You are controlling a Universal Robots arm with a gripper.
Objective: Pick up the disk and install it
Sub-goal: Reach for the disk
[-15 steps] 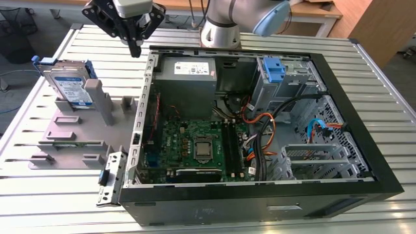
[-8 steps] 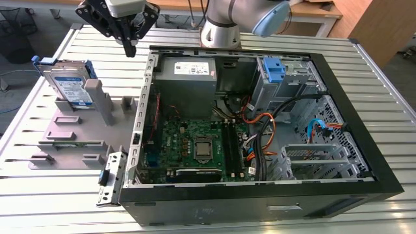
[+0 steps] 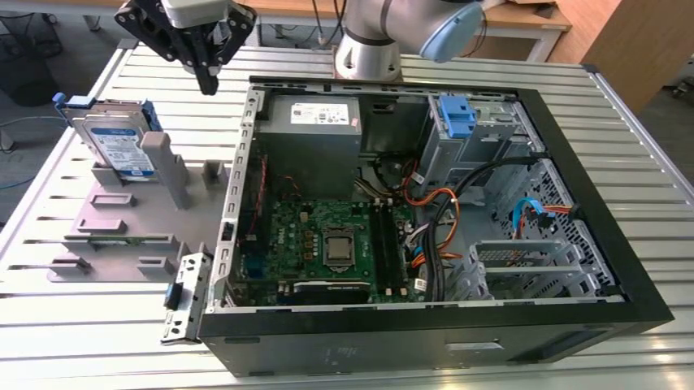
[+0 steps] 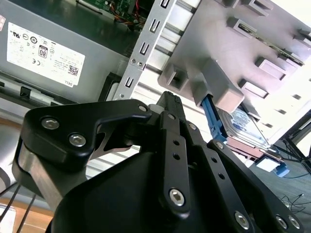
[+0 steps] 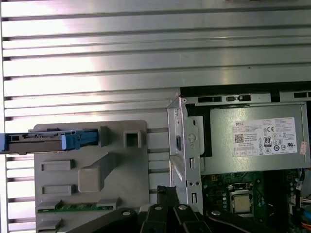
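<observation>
The disk (image 3: 114,140) is a silver drive with a white-and-blue label and blue side rails. It stands on edge, leaning, in a slot of the grey holder (image 3: 122,221) at the exterior view's left. The first wrist view catches the disk (image 5: 46,141) edge-on, and in the second wrist view the disk (image 4: 243,124) pokes out behind the holder. My gripper (image 3: 206,80) hangs above the table between the disk and the open computer case (image 3: 325,325), apart from both. Its black fingers (image 4: 168,104) are shut together with nothing between them.
The case holds a grey power supply (image 3: 314,120), a green motherboard (image 3: 331,244), loose cables and a blue-handled drive bay (image 3: 461,114). A small green circuit strip (image 3: 114,240) lies in the holder. The arm's base (image 3: 369,53) stands behind the case on the slatted metal table (image 3: 65,317).
</observation>
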